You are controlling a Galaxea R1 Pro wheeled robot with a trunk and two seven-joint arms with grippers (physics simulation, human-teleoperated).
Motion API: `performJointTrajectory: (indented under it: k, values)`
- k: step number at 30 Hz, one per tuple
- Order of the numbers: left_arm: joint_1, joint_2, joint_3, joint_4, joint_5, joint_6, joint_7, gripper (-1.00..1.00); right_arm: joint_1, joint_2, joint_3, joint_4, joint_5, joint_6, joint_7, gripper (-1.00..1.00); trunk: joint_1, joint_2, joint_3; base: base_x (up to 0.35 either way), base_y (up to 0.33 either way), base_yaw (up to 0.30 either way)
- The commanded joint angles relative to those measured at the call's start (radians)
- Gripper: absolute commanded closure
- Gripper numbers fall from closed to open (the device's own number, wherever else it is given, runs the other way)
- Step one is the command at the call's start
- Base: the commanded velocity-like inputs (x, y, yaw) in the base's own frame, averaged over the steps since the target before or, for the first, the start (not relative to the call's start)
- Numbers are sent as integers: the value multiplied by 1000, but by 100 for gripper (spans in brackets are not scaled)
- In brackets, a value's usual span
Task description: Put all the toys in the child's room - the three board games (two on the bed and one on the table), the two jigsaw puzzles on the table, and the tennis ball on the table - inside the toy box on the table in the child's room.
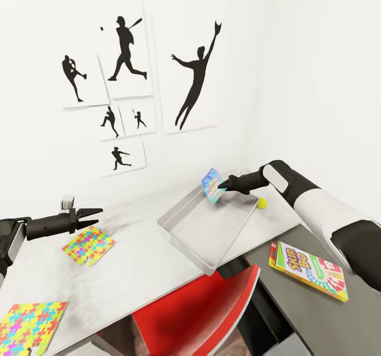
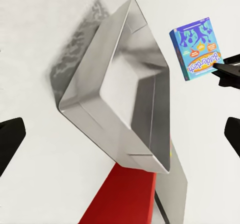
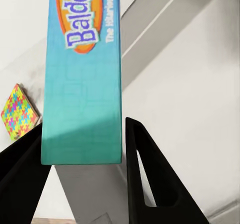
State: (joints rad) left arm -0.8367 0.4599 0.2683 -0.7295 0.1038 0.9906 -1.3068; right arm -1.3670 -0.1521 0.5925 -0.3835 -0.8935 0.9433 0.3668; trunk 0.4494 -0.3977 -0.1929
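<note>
Toy box (image 1: 186, 228) holds nothing yet: right gripper (image 1: 221, 187) pinches the blue Balderdash board game (image 1: 212, 185) just above its far rim, left gripper (image 1: 91, 214) spread over one jigsaw puzzle (image 1: 89, 244) (second puzzle (image 1: 29, 324), tennis ball (image 1: 262, 203), Skip-Bo game (image 1: 308, 269) outstanding).

Right gripper (image 1: 224, 186) is clamped on the blue board game (image 1: 212, 185), and directly under it the toy box (image 1: 186, 209) is wide open, nothing lying inside. Only its rim is close. Tennis ball (image 1: 262, 203) sits just behind the claw. Left gripper (image 1: 96, 212) has the toy box ahead, a jigsaw puzzle (image 1: 88, 244) right below.
</note>
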Motion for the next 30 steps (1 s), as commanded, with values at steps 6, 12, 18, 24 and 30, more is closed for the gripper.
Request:
performJointTrajectory:
  k: [6, 12, 18, 24, 30]
  values:
    - [-1, 2, 0, -3, 5, 10, -2, -100, -1, 0, 3, 0, 6, -2, 10, 100, 1, -2, -12, 0, 0, 0]
    - [-1, 3, 2, -42, 6, 33, -2, -100, -3, -2, 3, -5, 4, -3, 10, 100, 1, -2, -22, 0, 0, 0]
    - [-2, 3, 4, -77, 8, 49, -2, -100, -5, 0, 3, -6, 4, -3, 10, 100, 1, -2, -32, 0, 0, 0]
    - [-2, 3, 5, -83, 9, 51, -2, -100, -6, -2, 3, -6, 4, -3, 10, 100, 1, -2, -41, 0, 0, 0]
    - [-10, 5, 7, -85, 10, 51, -3, -100, -6, -12, 3, -6, 5, -2, 10, 100, 1, -2, -51, 0, 0, 0]
